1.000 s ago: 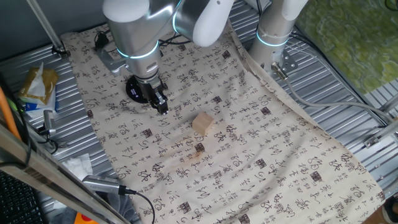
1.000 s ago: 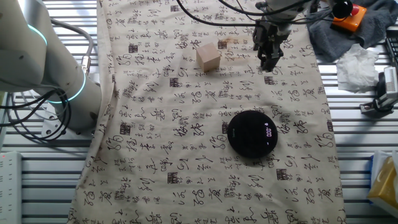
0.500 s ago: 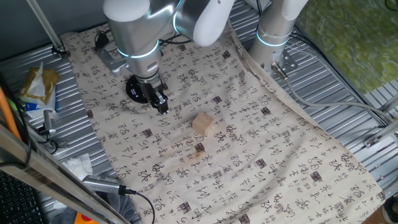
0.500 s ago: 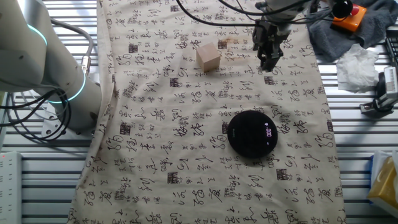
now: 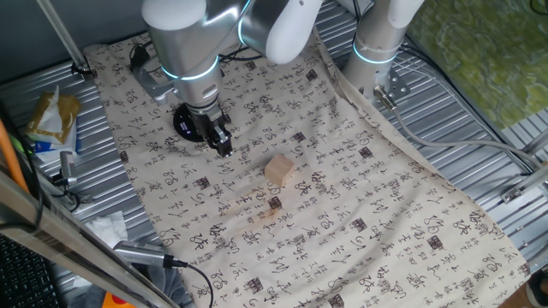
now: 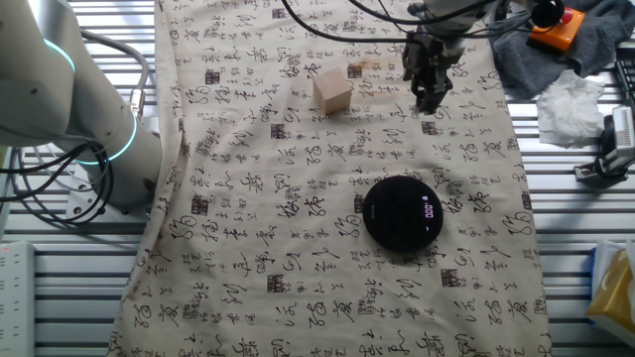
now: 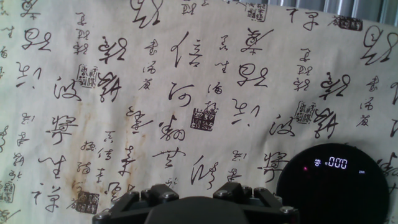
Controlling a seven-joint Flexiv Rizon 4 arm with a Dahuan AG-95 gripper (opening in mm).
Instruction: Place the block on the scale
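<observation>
The small pale tan wooden cube, the block (image 5: 279, 169), sits alone on the cloth, near a small brown stain (image 5: 274, 204), and nothing touches it. The flat round black disc, the scale (image 6: 402, 212), lies well apart from the block and its white display shows zeros. In one fixed view the arm partly hides the scale.

The two-finger gripper (image 6: 429, 97) hangs above the cloth, beside the block and apart from it. It holds nothing. The fingers are apart, but how wide I cannot tell; the hand view shows only their base.

I judge that the task is at its first step: the block is not yet picked. The next move calls for bringing the fingers over the block, one on each side face, then lowering.

The worktop (image 6: 556, 258) is ribbed metal, covered by a beige cloth with black calligraphy (image 6: 248, 228). The robot arm's base, cables, tissues (image 6: 568, 104) and an orange object (image 6: 552, 30) lie around the edges.
</observation>
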